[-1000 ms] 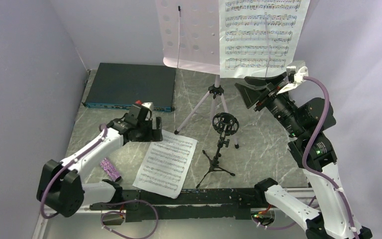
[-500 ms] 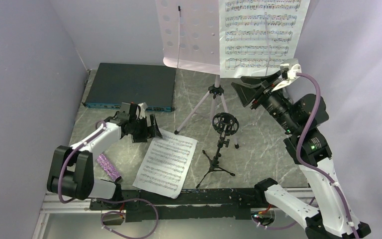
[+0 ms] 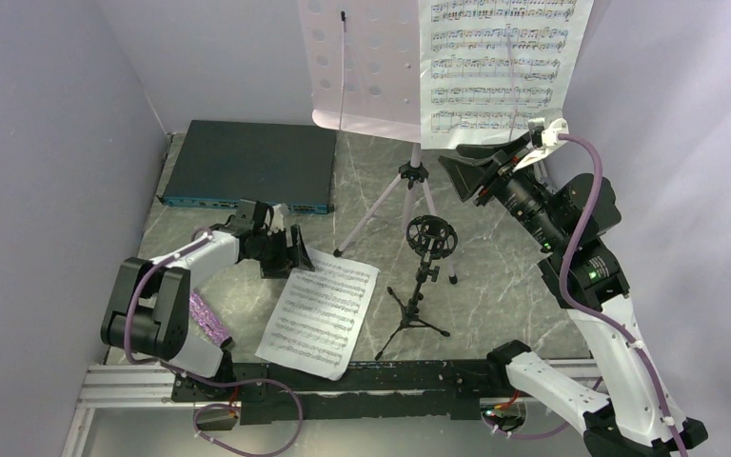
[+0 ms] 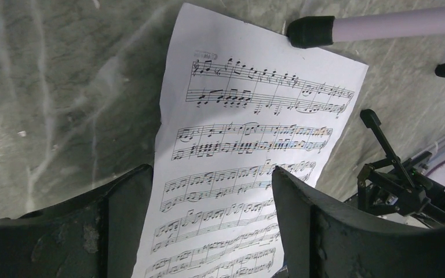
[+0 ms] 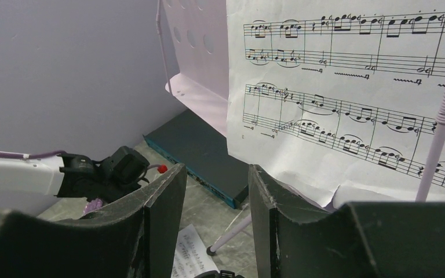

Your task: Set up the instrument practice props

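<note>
The lilac music stand [image 3: 362, 67] stands at the back with one sheet-music page [image 3: 500, 67] on its right half; the same page fills the upper right of the right wrist view [image 5: 347, 87]. A second page [image 3: 319, 309] lies flat on the table. My left gripper [image 3: 287, 252] is open, low over that page's top left corner, its jaws straddling the sheet [image 4: 237, 150]. My right gripper [image 3: 464, 169] is open and empty, raised just below the page on the stand. The black mic stand [image 3: 425, 276] stands mid-table. The glittery purple microphone [image 3: 207, 322] lies at the left.
A flat dark box with a blue front edge [image 3: 246, 164] lies at back left. The stand's tripod legs [image 3: 395, 205] spread behind the mic stand; one leg's tip shows in the left wrist view [image 4: 313, 30]. Lilac walls close in on both sides.
My left gripper has moved down onto the top left corner of the flat page. My right gripper has barely moved.
</note>
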You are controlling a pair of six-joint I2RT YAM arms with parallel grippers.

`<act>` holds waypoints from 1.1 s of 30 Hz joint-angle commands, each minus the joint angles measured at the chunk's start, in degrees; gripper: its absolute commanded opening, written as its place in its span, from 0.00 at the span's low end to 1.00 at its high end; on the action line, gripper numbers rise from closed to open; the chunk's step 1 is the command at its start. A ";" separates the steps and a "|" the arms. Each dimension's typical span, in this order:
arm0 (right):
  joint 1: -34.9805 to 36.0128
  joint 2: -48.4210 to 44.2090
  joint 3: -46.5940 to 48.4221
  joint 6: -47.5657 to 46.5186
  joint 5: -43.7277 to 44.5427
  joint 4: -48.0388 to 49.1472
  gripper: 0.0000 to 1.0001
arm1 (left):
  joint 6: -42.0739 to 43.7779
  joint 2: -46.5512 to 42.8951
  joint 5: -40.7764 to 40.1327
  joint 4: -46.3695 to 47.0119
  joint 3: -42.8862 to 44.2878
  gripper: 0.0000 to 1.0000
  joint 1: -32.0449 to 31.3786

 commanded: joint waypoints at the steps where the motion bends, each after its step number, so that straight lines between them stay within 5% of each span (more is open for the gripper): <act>1: 0.25 -0.23 0.04 0.09 -0.23 3.79 0.48 | 0.00 1.82 5.59 4.40 -1.19 0.78 0.07; 12: 0.23 -0.67 0.43 -0.16 -0.22 3.56 0.48 | -2.14 7.57 8.61 11.33 -2.99 0.63 0.16; 19: 0.23 -0.98 0.68 -0.11 -0.30 3.45 0.48 | -3.79 7.76 10.00 16.14 -5.25 0.32 0.20; 24: 0.23 -1.06 0.63 -0.04 -0.57 3.15 0.48 | -3.32 0.19 8.14 15.50 -6.54 0.03 0.16; 33: 0.23 -1.03 -0.60 0.62 -3.16 4.74 0.53 | -0.60 -23.69 1.66 1.90 -2.44 0.03 0.16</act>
